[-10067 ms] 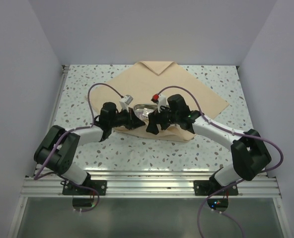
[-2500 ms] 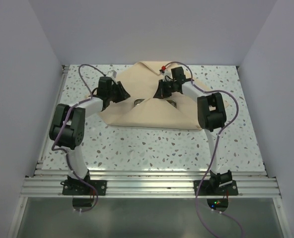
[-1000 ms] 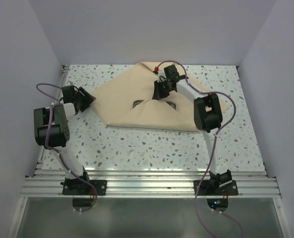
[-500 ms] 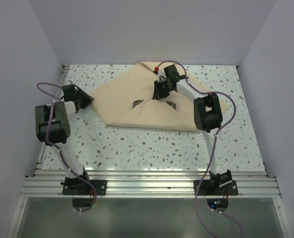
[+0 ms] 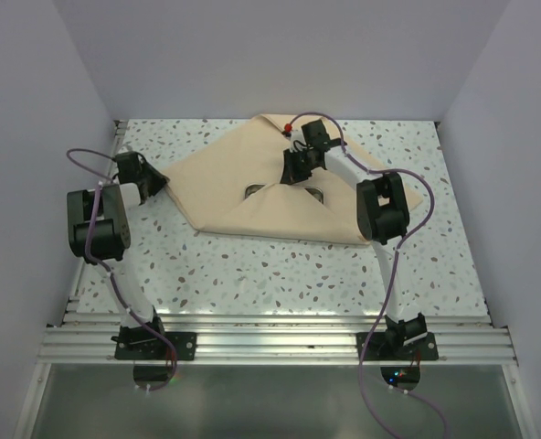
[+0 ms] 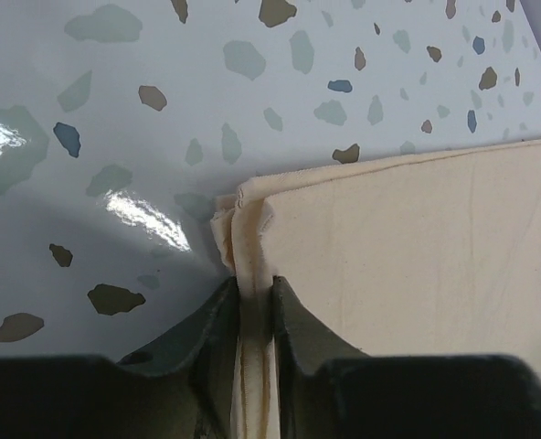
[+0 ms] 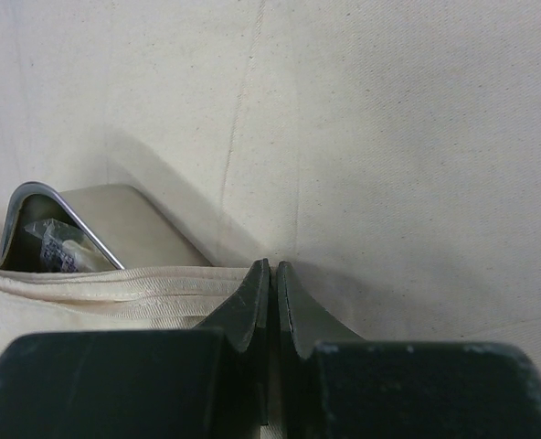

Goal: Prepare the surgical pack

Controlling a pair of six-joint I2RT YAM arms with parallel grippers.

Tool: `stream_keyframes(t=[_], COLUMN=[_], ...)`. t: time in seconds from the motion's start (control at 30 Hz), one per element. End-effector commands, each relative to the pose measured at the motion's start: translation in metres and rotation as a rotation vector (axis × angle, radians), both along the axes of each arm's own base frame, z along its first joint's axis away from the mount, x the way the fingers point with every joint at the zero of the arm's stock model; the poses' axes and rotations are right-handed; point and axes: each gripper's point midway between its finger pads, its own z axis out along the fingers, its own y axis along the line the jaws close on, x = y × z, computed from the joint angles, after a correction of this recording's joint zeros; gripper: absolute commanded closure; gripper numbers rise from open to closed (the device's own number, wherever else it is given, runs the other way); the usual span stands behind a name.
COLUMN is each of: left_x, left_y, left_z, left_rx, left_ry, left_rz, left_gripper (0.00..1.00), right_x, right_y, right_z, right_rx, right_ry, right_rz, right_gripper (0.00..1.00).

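Item: tan cloth (image 5: 238,206), large, lying across the middle and far part of the speckled table (image 5: 280,265). Its near flap is drawn up towards the far side into a peak at the centre.

Item: steel tray (image 7: 35,205), under the cloth at the middle of the table. A rounded corner shows in a gap beneath the fold, with a clear packet (image 7: 62,249) inside it.

Left hand (image 6: 252,294): at the far left of the table, low, fingers narrow and pinched on the hemmed left corner of the cloth. The corner tip lies on the table just past the fingertips.

Right hand (image 7: 272,273): over the centre of the cloth at the peak, fingers drawn almost together, nipping the folded edge that runs in from the left.
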Motion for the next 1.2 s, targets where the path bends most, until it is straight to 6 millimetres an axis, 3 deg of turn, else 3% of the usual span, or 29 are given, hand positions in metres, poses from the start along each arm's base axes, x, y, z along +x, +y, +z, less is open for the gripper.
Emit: stream_keyframes(t=[0.0,0.17,0.37,0.63,0.73,1.17], left_x=[0.0,0.004,0.007,0.004,0.0,-0.016], left_y=[0.008,0.012,0.0,-0.033,-0.052,-0.202], left_z=[-0.019,-0.011,0.022,0.09,0.108,0.158], left_rx=[0.043,0.086,0.259,0.502,0.558,0.531], left_ry=[0.045,0.027,0.005,-0.063,-0.086,-0.228], left_rz=[0.006,0.013,0.007,0.028,0.012,-0.199], left_gripper=[0.78,1.0,1.0,1.0,1.0,1.0], right_x=[-0.038,-0.038,-0.038,-0.04,-0.04,-0.042], right_y=[-0.007,-0.007,-0.008,-0.007,-0.008,-0.007], right_z=[-0.043,-0.043,-0.046,-0.048,-0.049,-0.056], right_rx=[-0.071,-0.071,-0.078,-0.08,-0.079,-0.079], right_ry=[0.159,0.159,0.166,0.174,0.179,0.206], right_rz=[0.035,0.033,0.03,0.029,0.026,0.021], right_gripper=[1.0,1.0,1.0,1.0,1.0,1.0])
